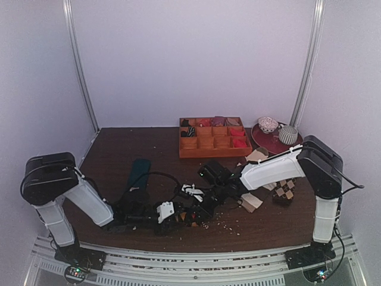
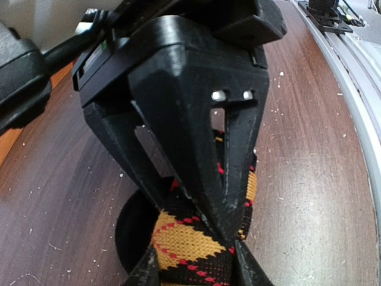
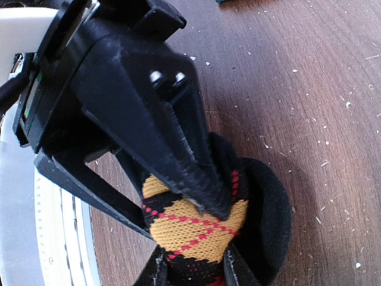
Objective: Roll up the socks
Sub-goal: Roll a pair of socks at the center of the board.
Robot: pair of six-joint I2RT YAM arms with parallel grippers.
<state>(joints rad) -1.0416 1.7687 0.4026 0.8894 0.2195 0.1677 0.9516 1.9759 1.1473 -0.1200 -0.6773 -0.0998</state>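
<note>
left tool [image 2: 193,265] clamps narrow on the black knitted socks with red and orange argyle diamonds [image 3: 196,229], right tool [image 3: 190,268] pinches the same bundle from the opposite side, likely keeping the roll tight, low on the dark wooden worktop [image 3: 309,89], near its front edge.

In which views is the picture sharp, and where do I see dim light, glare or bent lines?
Left wrist view: the socks show sharp knit, the table has a soft sheen, and the rail at right bows. Right wrist view: the knit is also sharp, and the white strip at left is washed out. Top external view: soft and dim, with the socks barely distinguishable, dark on dark.
</note>
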